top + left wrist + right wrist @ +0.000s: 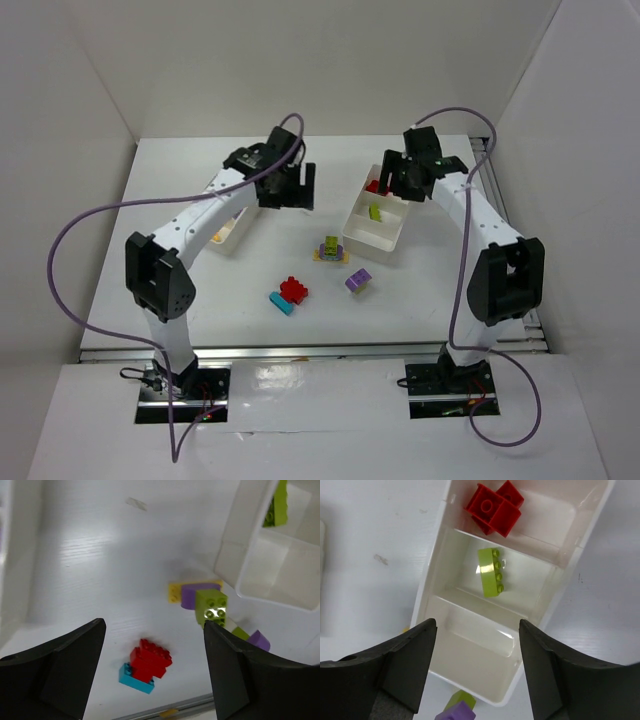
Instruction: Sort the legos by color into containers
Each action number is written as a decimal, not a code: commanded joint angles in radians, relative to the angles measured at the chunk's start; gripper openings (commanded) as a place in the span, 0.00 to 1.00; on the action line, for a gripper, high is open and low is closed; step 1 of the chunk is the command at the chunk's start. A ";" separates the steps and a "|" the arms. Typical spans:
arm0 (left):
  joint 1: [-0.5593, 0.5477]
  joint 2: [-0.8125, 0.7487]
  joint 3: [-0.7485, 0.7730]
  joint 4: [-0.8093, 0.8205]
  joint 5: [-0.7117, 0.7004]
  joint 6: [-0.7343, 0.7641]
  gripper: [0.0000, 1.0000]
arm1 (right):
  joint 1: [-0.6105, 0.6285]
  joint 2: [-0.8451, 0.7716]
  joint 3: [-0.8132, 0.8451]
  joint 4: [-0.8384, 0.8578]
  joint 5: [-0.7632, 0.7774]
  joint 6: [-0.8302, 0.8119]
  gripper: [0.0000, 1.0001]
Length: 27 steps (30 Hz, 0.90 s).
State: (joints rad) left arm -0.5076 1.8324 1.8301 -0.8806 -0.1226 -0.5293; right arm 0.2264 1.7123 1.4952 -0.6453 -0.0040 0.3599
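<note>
The right tray (352,229) holds red bricks (494,507) in its far compartment and a lime brick (490,572) in the middle one; its near compartment (475,660) is empty. My right gripper (477,655) hangs open and empty above that tray. My left gripper (154,652) is open and empty, high over the table near the left tray (233,230). A red-and-cyan cluster (290,294) shows between its fingers in the left wrist view (146,665). A yellow, purple and lime cluster (331,249) and a purple-lime cluster (358,280) lie loose on the table.
White walls enclose the table on three sides. A metal rail (320,350) runs along the near edge. The left tray's contents are mostly hidden behind the left arm (200,210).
</note>
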 commanded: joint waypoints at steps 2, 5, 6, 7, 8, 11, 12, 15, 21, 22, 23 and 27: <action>-0.101 0.071 0.038 -0.021 0.064 -0.034 0.92 | -0.001 -0.103 -0.027 0.036 0.077 0.030 0.77; -0.163 0.128 0.058 -0.012 0.037 -0.072 0.95 | -0.012 -0.112 -0.036 0.027 0.087 0.039 0.81; -0.175 0.158 0.058 -0.012 0.020 -0.089 0.95 | -0.021 -0.123 -0.036 0.027 0.087 0.039 0.82; -0.184 0.172 0.067 -0.012 0.006 -0.100 0.95 | -0.021 -0.123 -0.036 0.027 0.087 0.039 0.82; -0.195 0.185 0.077 -0.012 0.006 -0.100 0.95 | -0.021 -0.123 -0.036 0.018 0.087 0.039 0.82; -0.207 0.228 0.086 -0.012 0.006 -0.100 0.94 | -0.021 -0.132 -0.036 0.018 0.087 0.039 0.82; -0.216 0.237 0.098 -0.012 -0.005 -0.100 0.92 | -0.021 -0.132 -0.036 0.018 0.078 0.039 0.82; -0.227 0.260 0.098 -0.021 -0.028 -0.100 0.84 | -0.021 -0.132 -0.036 0.009 0.078 0.039 0.82; -0.236 0.283 0.087 -0.021 -0.048 -0.100 0.74 | -0.021 -0.132 -0.046 0.009 0.078 0.039 0.82; -0.236 0.292 0.087 -0.021 -0.048 -0.100 0.73 | -0.021 -0.132 -0.046 0.009 0.078 0.039 0.82; -0.236 0.292 0.087 -0.021 -0.048 -0.100 0.70 | -0.021 -0.132 -0.046 0.009 0.078 0.039 0.82; -0.236 0.301 0.087 -0.021 -0.048 -0.090 0.60 | -0.021 -0.132 -0.046 0.009 0.069 0.039 0.82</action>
State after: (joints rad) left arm -0.7387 2.1170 1.8877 -0.8902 -0.1532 -0.6106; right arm 0.2111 1.6268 1.4521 -0.6449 0.0605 0.3958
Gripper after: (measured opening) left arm 0.612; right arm 0.823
